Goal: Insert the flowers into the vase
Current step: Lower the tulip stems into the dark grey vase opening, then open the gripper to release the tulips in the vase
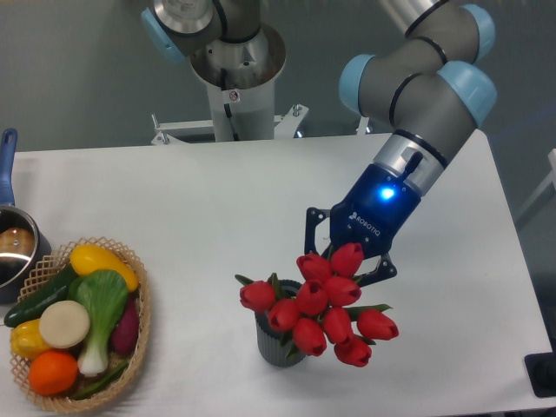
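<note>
**Ten tulips lean into the vase**

Ten or so red buds, the flowers [320,302], hang tilted over the vase [280,347], stems angled down-left into its round mouth, heads spilling right of it. The gripper [346,259] sits up-right of the bunch, behind the top buds; whether its jaws clamp the stems cannot be told. A wicker basket [139,306] of toy vegetables stands well apart, left.

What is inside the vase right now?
Green stems and leaves of the flowers dip into the mouth of the vase. How deep they go cannot be seen: the red buds cover most of the opening, and they hide the jaws of the gripper too.
</note>
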Action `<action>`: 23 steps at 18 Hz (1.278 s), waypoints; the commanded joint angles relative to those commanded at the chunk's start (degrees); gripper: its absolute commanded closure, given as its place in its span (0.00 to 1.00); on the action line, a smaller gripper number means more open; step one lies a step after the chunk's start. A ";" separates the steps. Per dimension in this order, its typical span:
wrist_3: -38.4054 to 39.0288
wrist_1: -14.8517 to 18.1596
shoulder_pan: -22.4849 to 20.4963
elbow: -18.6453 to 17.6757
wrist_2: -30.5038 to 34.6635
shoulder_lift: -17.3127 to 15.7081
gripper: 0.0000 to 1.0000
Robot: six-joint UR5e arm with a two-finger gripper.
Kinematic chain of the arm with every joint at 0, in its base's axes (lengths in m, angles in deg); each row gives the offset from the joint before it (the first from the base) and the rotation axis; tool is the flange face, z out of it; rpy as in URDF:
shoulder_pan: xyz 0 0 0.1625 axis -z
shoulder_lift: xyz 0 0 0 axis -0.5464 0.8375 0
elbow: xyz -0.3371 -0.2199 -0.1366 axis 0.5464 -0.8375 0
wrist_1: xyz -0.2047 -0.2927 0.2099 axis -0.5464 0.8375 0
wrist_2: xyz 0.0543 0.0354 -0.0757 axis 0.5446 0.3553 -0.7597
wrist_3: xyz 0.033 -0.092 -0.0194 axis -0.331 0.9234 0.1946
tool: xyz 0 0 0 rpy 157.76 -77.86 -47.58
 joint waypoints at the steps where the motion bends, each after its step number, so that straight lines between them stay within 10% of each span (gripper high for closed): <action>1: -1.05 -0.18 -0.09 -0.97 0.00 -0.09 0.85; 12: -3.79 -0.36 0.00 -5.11 0.09 -0.09 0.73; 16: -3.79 -0.36 -0.17 -6.07 0.09 -0.35 0.30; 23: -3.97 -0.44 -1.66 -8.89 0.09 -0.70 0.00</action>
